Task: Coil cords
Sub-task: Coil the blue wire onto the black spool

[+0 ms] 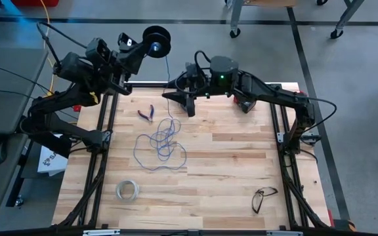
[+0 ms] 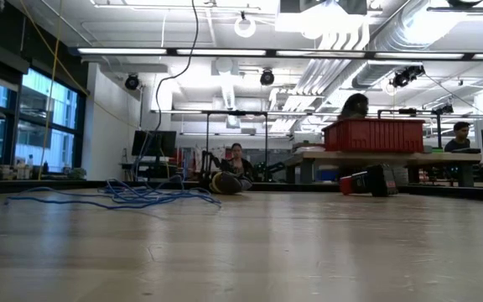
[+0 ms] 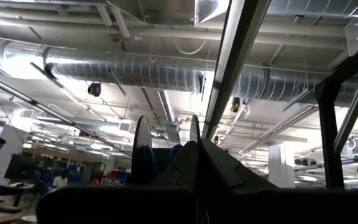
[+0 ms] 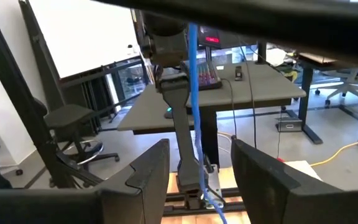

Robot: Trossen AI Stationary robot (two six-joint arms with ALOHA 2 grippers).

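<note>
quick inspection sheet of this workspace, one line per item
surface: wooden table, mostly bare
job's things: blue wire lying in a loose tangle on the table, one strand rising to the dark spool
clutter: tape ring, glasses, small pliers
grippers: left pincer shut on the spool, beyond the table's far edge; right pincer open, wire strand between its fingers
cables: yellow cable on the floor
surroundings: people at benches, red bin
</note>
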